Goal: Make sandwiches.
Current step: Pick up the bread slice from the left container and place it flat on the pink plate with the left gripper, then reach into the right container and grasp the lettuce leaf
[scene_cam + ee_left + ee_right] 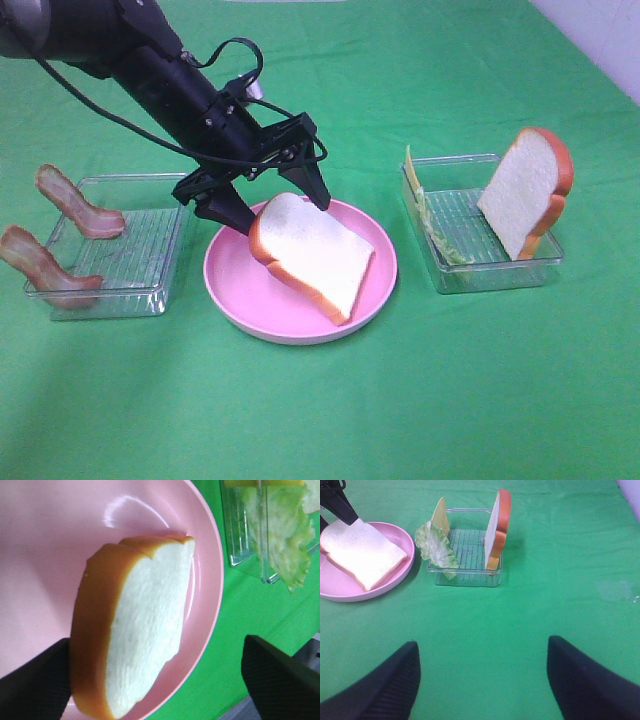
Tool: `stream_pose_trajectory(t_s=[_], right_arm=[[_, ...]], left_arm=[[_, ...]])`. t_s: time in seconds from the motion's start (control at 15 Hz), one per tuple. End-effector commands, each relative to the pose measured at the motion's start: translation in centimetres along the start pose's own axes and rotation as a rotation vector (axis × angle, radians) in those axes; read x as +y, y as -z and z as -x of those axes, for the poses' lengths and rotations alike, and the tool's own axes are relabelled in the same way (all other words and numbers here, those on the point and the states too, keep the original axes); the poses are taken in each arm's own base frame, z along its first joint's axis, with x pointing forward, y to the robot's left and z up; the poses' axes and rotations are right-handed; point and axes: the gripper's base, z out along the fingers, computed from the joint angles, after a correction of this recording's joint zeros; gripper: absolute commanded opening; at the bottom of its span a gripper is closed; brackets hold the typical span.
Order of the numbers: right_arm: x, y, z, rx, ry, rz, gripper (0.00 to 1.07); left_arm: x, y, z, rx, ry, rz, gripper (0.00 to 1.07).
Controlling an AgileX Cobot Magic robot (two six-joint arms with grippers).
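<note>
Left pincer (270, 200) spread wide, one finger to each side of the white toy bread slice with orange-brown crust (315, 255), not clamping it. The slice lies tilted on the round pink plate (240, 305). Right pincer (480, 680) released, empty. Second bread slice (525, 190) stands upright in the clear plastic tray (445, 280) right of the plate.

pink plate (238, 288), white bread (315, 250), green cloth (420, 410)
</note>
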Motion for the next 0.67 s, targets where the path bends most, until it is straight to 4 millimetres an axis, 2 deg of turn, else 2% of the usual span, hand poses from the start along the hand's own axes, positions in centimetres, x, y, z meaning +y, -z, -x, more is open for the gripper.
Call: stream_pose_trajectory(t_s=[0.07,0.2,0.27,0.47,0.53,0.67], right_arm=[[0.0,0.1,-0.1,-0.021,0.010,0.002,0.69],[0.0,0.1,-0.1,-0.021,0.010,0.002,0.69],[0.0,0.1,-0.1,-0.021,0.010,0.002,0.69],[0.0,0.1,-0.1,-0.021,0.010,0.002,0.69],[0.0,0.1,-0.1,-0.021,0.010,0.002,0.69],[0.0,0.1,-0.1,-0.021,0.010,0.002,0.69]], left_arm=[[-0.8,1.8,-0.3,-0.005,-0.055,0.059,0.85],[-1.5,3.7,-0.7,-0.018,-0.114,0.101,0.85],[-2.5,6.7,-1.4,-0.051,-0.194,0.170,0.85],[-4.5,12.2,-3.5,-0.103,-0.298,0.268,0.85],[-4.7,13.0,-3.9,-0.104,-0.310,0.285,0.85],[-5.5,16.2,-6.0,-0.099,-0.348,0.344,0.85]])
